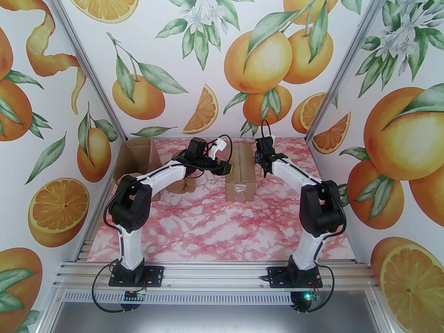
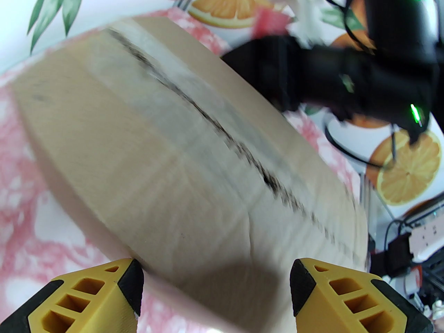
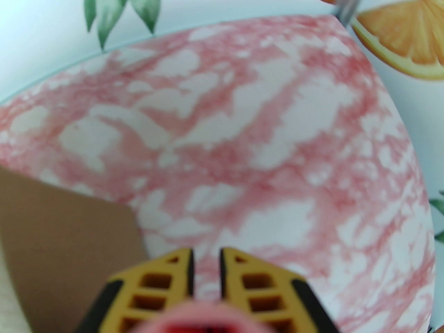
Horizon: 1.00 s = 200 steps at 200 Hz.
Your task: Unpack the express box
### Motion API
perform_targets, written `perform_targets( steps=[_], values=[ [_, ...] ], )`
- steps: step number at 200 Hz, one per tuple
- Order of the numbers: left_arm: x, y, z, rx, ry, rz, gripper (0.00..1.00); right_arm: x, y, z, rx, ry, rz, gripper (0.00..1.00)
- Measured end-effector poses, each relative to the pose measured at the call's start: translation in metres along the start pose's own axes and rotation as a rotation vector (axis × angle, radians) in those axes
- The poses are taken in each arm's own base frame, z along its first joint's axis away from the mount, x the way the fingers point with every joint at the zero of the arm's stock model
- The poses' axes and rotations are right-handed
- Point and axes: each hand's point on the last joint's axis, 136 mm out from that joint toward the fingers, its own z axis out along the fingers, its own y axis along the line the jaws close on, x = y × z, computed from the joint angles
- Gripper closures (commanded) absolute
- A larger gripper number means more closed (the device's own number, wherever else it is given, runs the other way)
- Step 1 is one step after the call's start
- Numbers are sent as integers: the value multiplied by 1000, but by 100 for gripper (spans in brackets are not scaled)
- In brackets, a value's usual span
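The express box (image 1: 241, 172) is a closed brown carton with clear tape along its top seam, standing mid-table toward the back. In the left wrist view the box (image 2: 156, 158) shows a dark ragged line running down the tape. My left gripper (image 1: 227, 168) hovers at the box's left side; its jaws (image 2: 216, 276) are open, level with the near top edge. My right gripper (image 1: 265, 170) hangs just right of the box's far end, jaws nearly together (image 3: 206, 255) on a blurred pink tool (image 3: 208, 316). A corner of the box (image 3: 52, 238) sits at its left.
An opened carton (image 1: 138, 158) with raised flaps stands at the back left. Crumpled brown paper (image 1: 182, 186) lies beside it under my left arm. Printed walls close in the back and sides. Pink marbled tabletop (image 1: 222, 227) stretches toward the arm bases.
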Motion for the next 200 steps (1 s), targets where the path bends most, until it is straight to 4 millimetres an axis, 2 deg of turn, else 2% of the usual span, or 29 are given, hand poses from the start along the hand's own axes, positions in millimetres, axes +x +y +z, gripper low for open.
perform_targets(
  steps=[28, 59, 89, 109, 122, 136, 150, 174, 186, 200],
  values=[
    [17, -19, -8, 29, 32, -5, 25, -18, 33, 16, -99, -26, -47, 100],
    [35, -57, -1, 83, 85, 28, 24, -31, 84, 29, -247, -51, -120, 100],
    [47, -91, 14, 137, 121, 82, 24, -43, 118, 25, -365, -77, -175, 100],
    [40, -96, 11, 118, 107, 133, 24, -52, 126, 17, -403, -99, -177, 100],
    [28, -95, 3, 85, 88, 186, 23, -61, 119, 14, -407, -113, -160, 100],
    [8, -98, -7, 53, 56, 262, 21, -71, 101, 11, -396, -132, -123, 100],
    [-20, -103, -17, 20, 7, 350, 20, -85, 74, 5, -369, -152, -68, 100],
    [-65, -113, -32, -20, -63, 470, 19, -105, 15, -17, -320, -206, 70, 100],
    [-87, -114, -35, -36, -92, 505, 20, -108, -13, -29, -298, -228, 141, 100],
    [-112, -109, -34, -54, -122, 528, 20, -105, -34, -41, -288, -253, 217, 100]
  ],
)
